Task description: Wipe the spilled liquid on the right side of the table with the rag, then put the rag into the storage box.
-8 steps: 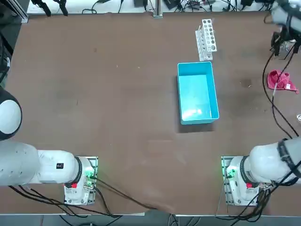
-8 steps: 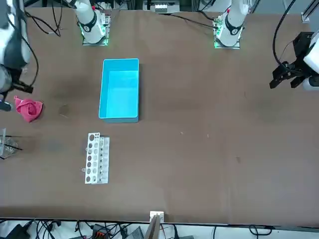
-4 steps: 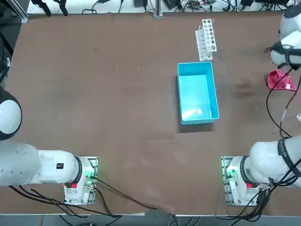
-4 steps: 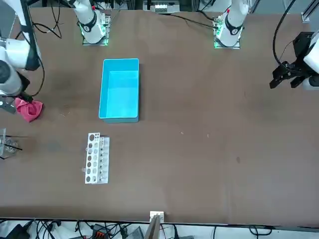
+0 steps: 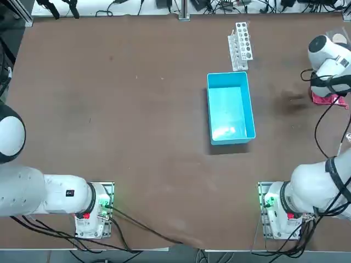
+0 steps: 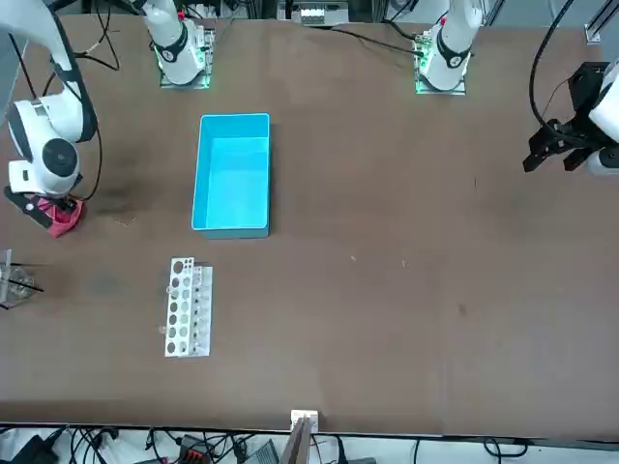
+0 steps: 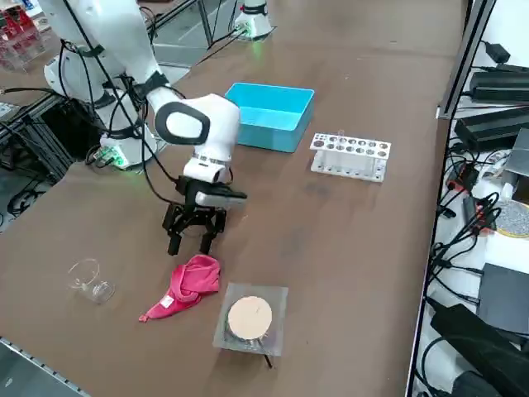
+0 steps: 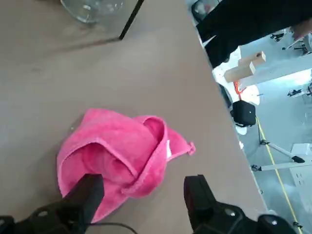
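The rag [image 7: 192, 281] is a crumpled pink-red cloth lying on the table [image 5: 137, 109] near its right edge, also visible as rag [image 8: 117, 156], rag [image 6: 63, 220] and rag [image 5: 329, 99]. My right gripper [image 7: 190, 246] hangs open just over the rag's edge on the box side, fingers pointing down. In the wrist view the gripper [image 8: 141, 192] has one finger over the cloth and one over bare table. A few dark specks of the spilled liquid [image 6: 124, 220] lie between the rag and the light-blue storage box [image 5: 230, 104], which is empty.
A white test-tube rack [image 5: 240, 46] stands beyond the box. A glass beaker [image 7: 89, 279] and a clear dish with a tan disc [image 7: 250, 318] sit close to the rag at the table's right edge. The left arm is parked.
My right arm has swung in and come down from high over the table's far right corner to just over the rag. The rag has not moved.
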